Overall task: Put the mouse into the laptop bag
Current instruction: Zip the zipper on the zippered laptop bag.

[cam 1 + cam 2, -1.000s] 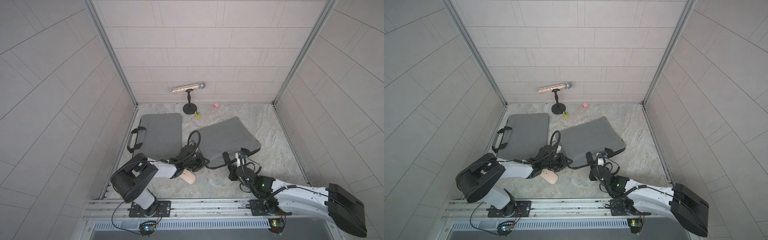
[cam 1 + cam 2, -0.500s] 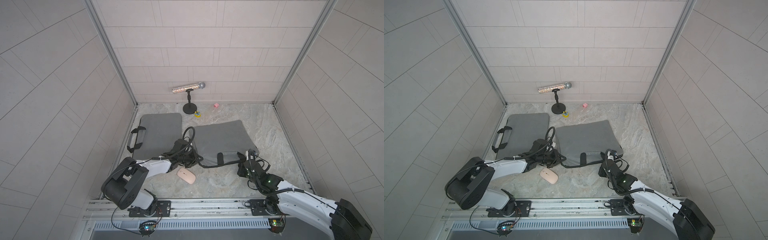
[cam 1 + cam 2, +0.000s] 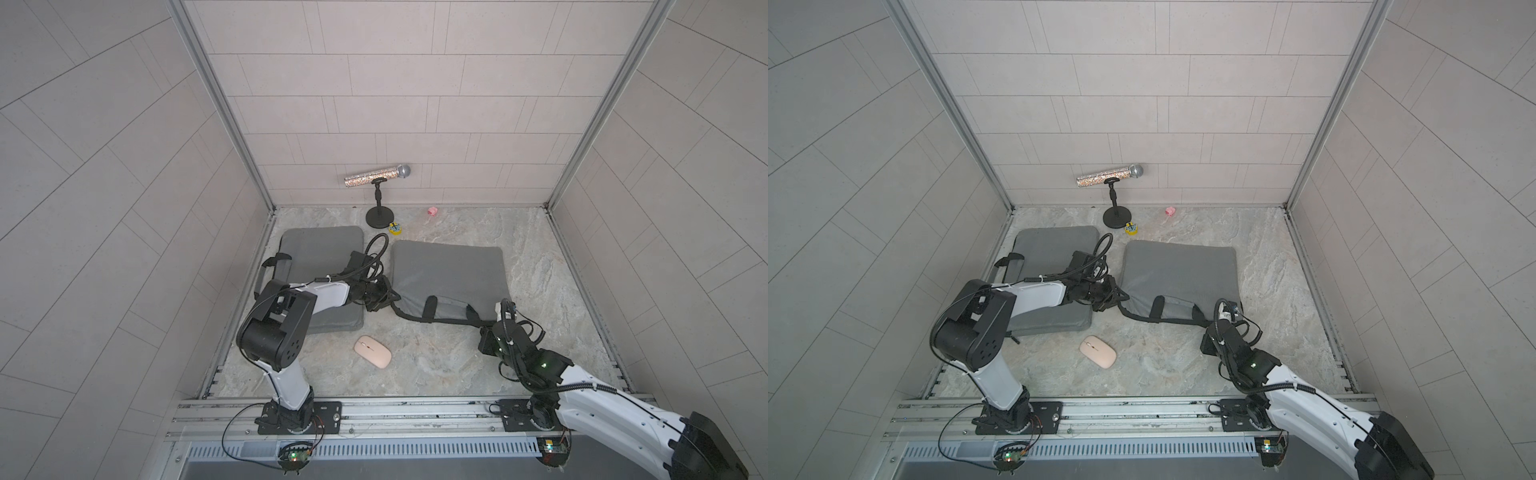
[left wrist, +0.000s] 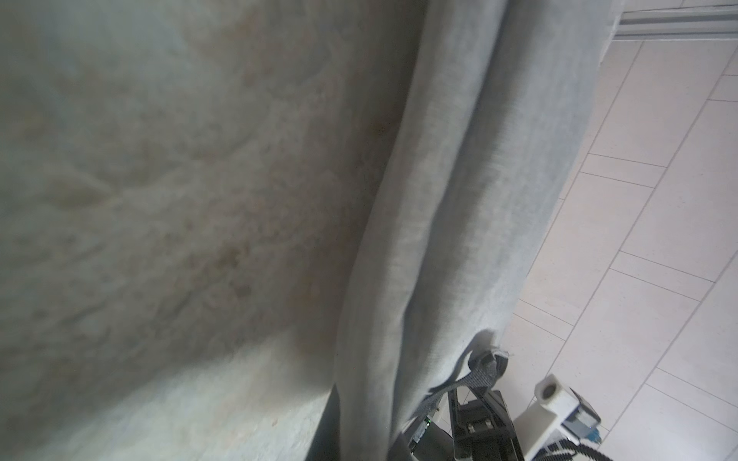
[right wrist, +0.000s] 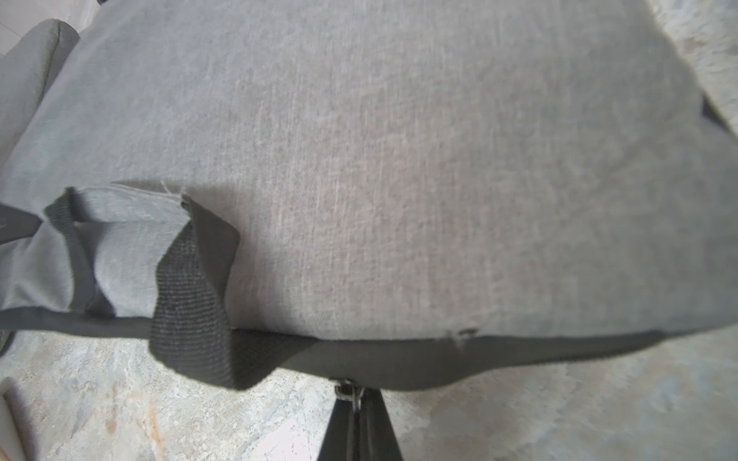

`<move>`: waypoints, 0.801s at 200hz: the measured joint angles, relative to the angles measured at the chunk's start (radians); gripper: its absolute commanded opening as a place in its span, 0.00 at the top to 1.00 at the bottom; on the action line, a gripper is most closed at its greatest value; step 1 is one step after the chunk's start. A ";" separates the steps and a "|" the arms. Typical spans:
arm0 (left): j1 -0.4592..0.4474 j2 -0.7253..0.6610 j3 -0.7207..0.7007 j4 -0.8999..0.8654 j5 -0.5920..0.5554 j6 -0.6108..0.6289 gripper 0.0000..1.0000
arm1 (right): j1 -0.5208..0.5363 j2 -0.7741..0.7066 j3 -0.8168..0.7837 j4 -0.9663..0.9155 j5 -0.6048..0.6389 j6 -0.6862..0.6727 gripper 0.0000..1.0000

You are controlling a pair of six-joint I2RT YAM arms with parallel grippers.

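As the right gripper (image 5: 353, 401) is dragging the zipper pull (image 5: 346, 388), pinched between its closed jaws, to the near right corner of the laptop bag (image 3: 446, 274), you are watching the bag swing from tilted 1 second ago to square with the front rail. The left gripper (image 3: 376, 297), closed on the opposite near corner, is anchoring it. The mouse (image 3: 372, 351) is lying unmoved on the tabletop (image 3: 436, 365), in front of the bag and apart from both grippers. The unzipping is probably finishing; whether the mouth is gaping yet you cannot tell, and the mouse is awaiting a freed gripper.
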 measured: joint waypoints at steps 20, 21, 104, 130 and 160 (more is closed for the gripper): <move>-0.002 0.064 0.095 -0.033 0.006 0.002 1.00 | -0.001 -0.034 -0.004 -0.016 -0.016 0.001 1.00; -0.002 0.068 0.101 -0.035 0.006 0.002 1.00 | -0.001 -0.034 -0.004 -0.016 -0.017 0.001 1.00; -0.093 0.148 0.356 -0.128 -0.228 0.035 0.10 | 0.187 0.111 -0.002 0.020 0.007 0.051 1.00; -0.141 0.068 0.259 -0.116 -0.296 0.035 0.08 | 0.204 0.222 0.036 0.063 0.015 0.054 1.00; -0.185 -0.103 0.035 -0.065 -0.328 -0.015 0.08 | 0.219 0.293 0.084 0.113 0.014 0.053 1.00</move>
